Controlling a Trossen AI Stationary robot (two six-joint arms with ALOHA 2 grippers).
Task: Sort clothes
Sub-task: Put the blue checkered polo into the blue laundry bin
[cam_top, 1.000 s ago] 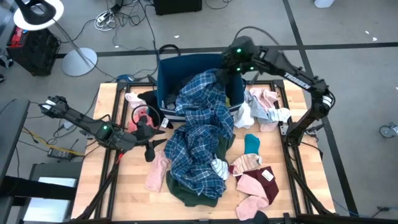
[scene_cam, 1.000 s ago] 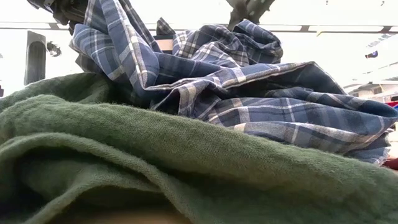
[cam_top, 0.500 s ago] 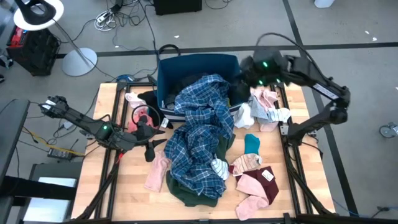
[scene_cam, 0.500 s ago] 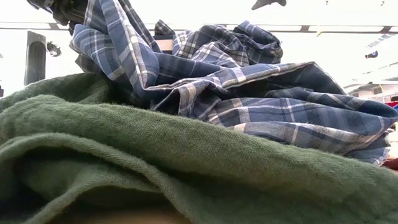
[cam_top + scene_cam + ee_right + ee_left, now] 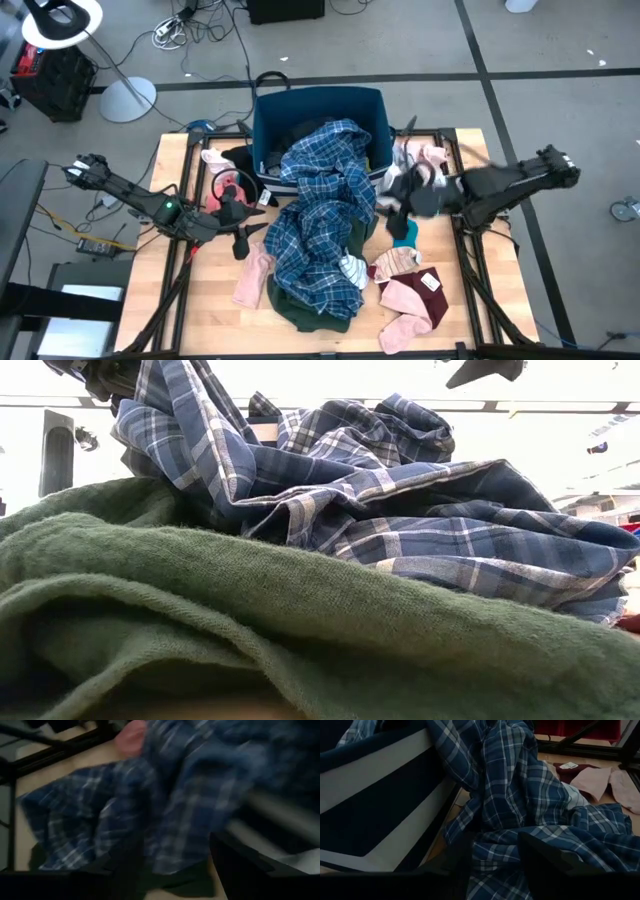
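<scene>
— Where do we see the plaid shirt [image 5: 322, 215]?

— Draped from the blue bin [image 5: 318, 110] down across the worktop [image 5: 200, 280], over the green top [image 5: 250, 620].

— And our fingers?

— Right gripper [image 5: 398, 192] hovers beside the shirt, fingers apart, empty. Left gripper [image 5: 250, 228] high by the shirt's edge, fingers apart too.

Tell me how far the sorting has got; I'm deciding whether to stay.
Barely begun. The plaid shirt hangs half over the bin rim. Both pincers, left and right, are open and empty. The green top, pink pieces and socks remain scattered.
</scene>
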